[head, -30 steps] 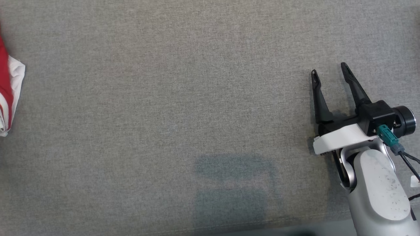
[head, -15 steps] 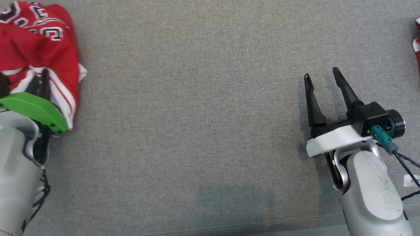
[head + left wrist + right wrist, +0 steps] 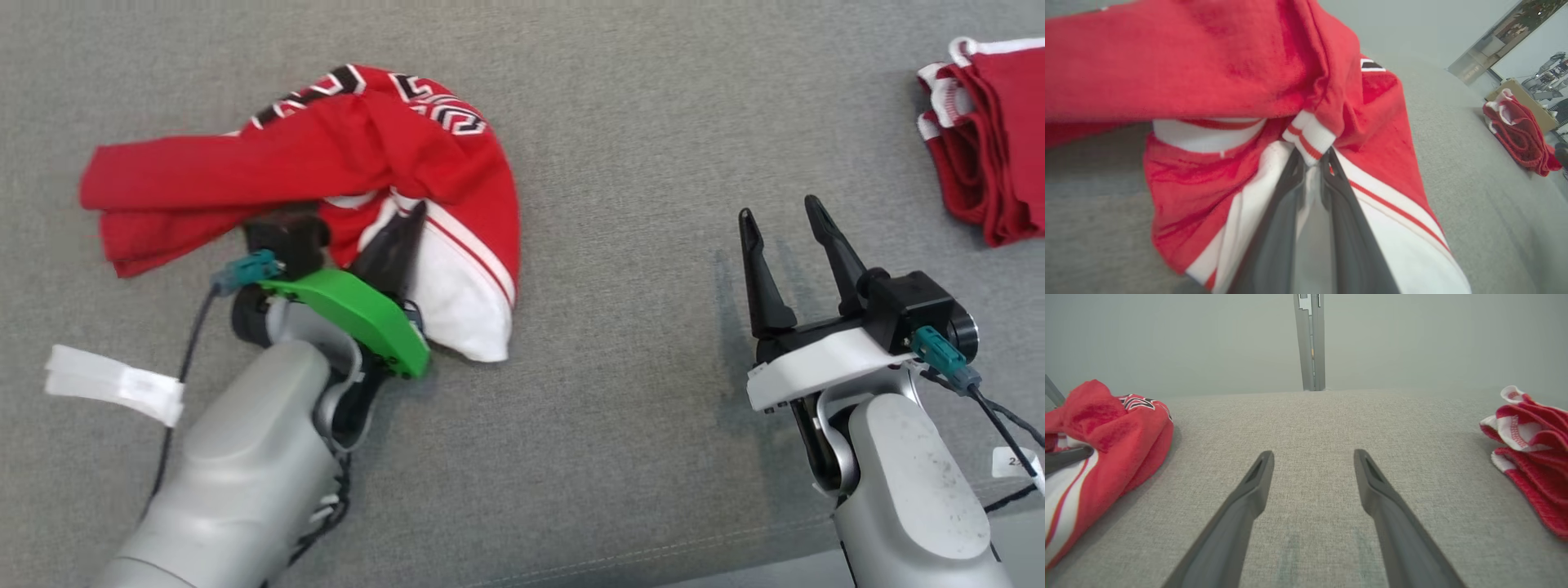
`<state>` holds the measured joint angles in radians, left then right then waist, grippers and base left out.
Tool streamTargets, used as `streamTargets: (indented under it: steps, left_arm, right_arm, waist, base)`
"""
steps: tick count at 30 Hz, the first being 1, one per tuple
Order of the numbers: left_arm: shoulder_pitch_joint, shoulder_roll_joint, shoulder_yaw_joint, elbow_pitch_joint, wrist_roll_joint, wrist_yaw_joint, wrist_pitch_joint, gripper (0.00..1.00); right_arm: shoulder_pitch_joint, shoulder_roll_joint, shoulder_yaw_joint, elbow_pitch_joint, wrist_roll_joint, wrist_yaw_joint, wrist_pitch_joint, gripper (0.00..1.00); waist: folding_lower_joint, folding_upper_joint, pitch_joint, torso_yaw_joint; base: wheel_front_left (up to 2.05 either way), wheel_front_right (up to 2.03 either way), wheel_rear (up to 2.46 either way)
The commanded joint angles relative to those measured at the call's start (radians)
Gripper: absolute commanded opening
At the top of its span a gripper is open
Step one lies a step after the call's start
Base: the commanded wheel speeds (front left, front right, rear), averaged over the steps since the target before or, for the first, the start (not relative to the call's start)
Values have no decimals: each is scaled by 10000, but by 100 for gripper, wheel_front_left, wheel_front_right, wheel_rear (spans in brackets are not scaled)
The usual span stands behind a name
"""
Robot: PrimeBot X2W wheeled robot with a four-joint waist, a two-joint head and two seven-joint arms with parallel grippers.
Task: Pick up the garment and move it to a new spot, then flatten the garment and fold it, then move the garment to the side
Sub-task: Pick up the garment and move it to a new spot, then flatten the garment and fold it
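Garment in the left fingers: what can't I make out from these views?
- Head view: the garment is bunched; its own folds hide its shape and lower layers.
- Left wrist view: the left gripper has its fingertips buried in the striped cuff; near cloth is blurred.
- Head view: the red pile is cut off by the right edge.

Background machinery [image 3: 1545,81] and cloth worktable [image 3: 588,457] suggest a lab.

Nothing can be read for certain. The garment [image 3: 326,155] bears black-and-white block print [image 3: 424,102] along its upper edge, but it is folded and too broken up to tell as letters or numbers. A small white tag [image 3: 1012,463] at the head view's lower right carries dark marks, too small to read.
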<state>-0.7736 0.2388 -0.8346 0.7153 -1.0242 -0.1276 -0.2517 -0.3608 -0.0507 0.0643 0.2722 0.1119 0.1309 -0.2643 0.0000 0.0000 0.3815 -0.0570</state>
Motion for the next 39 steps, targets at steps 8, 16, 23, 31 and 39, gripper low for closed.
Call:
streamTargets:
  steps: [8, 16, 23, 31, 39]
  left_arm:
    - [13, -1390, -908, 158, -190, -43, -152, 0]
    - [506, -1591, -309, 314, 347, -42, -132, 100]
    - [1677, -1306, 907, 162, 1431, -35, -133, 100]
    - [3356, -1365, 2796, -80, 2472, -35, -122, 100]
    - [4455, -1524, 3878, -267, 3035, -35, -124, 100]
  right_arm:
    - [460, -6, 132, 156, 292, -5, 2, 100]
    - [510, -9, 210, 234, 408, -5, 2, 100]
    - [753, -11, 262, 474, 391, -5, 2, 100]
    - [1173, -20, 1305, 1385, 547, -5, 2, 100]
    - [1442, -29, 2725, 1944, 298, -5, 1, 100]
  waist:
    - [0, 0, -864, -1426]
    - [0, 0, -1187, -1481]
    - [0, 0, -1794, -401]
    - [0, 0, -2347, 1054]
    - [0, 0, -2581, 1644]
  base:
    - [0, 0, 0]
    - [0, 0, 0]
    - [0, 0, 0]
    - [0, 0, 0]
    - [0, 0, 0]
